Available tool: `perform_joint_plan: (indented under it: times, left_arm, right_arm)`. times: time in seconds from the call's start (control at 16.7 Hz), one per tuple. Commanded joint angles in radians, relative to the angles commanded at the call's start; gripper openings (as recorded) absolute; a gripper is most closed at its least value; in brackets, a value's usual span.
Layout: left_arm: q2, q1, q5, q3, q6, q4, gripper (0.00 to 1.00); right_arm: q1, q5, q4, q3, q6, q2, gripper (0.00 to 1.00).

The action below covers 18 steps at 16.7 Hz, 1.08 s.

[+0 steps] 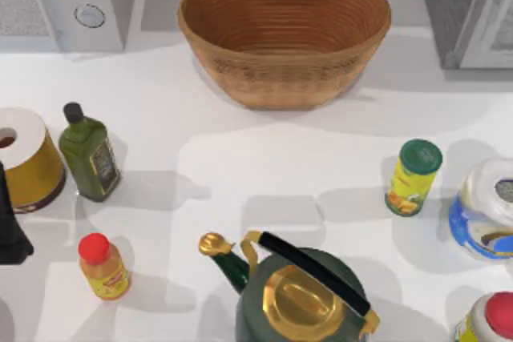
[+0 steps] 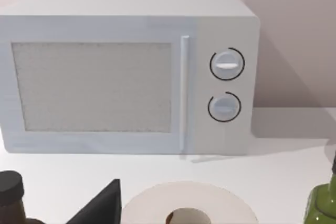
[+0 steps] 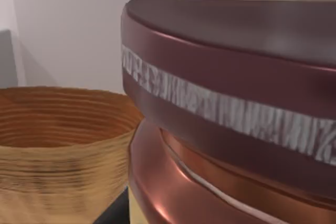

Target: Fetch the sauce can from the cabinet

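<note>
Two arms: your left gripper (image 1: 10,234) sits parked well left of the basket (image 1: 280,78), near the front of the table; you cannot tell whether it is apart or together
Right gripper: nothing tells you whether it is clamped on anything
Sauce can: the sauce can (image 3: 226,77) looms right up against the right wrist camera, upright, tan top and dark red rim showing, with the basket (image 3: 52,129) just behind it
Why so close: probably because the right arm is at the can or carrying it; treat that as a guess
Cabinet: the cabinet (image 1: 449,6) stands just right of the basket at the back; its inside is hidden from you
Basket contents: nothing lies in it; bare weave down to the bottom
Neighbours: the yellow can (image 1: 414,177) stands in front of the basket to its right; the kettle (image 1: 300,298) sits well in front of it
Next move: judge your grip on the can before you carry it across
</note>
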Motion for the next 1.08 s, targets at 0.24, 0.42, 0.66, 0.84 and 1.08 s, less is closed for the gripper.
perform_joint_plan:
  times: [0.24,0.42,0.66,0.84,1.08]
  left_arm:
    - [0.0,0.0,0.0,0.0,0.0,0.0,1.0]
    - [0.0,0.0,0.0,0.0,0.0,0.0,1.0]
    - [0.0,0.0,0.0,0.0,0.0,0.0,1.0]
    - [0.0,0.0,0.0,0.0,0.0,0.0,1.0]
    - [0.0,0.0,0.0,0.0,0.0,0.0,1.0]
  right_arm:
    - [0.105,-0.055,0.301,0.073,0.016,0.399,0.0]
    - [0.193,-0.084,0.546,0.131,0.024,0.72,0.0]
    - [0.307,-0.103,0.865,0.206,0.023,1.119,0.0]
    - [0.372,-0.103,1.062,0.254,0.013,1.367,0.0]
    - [0.408,-0.091,1.226,0.289,-0.005,1.567,0.0]
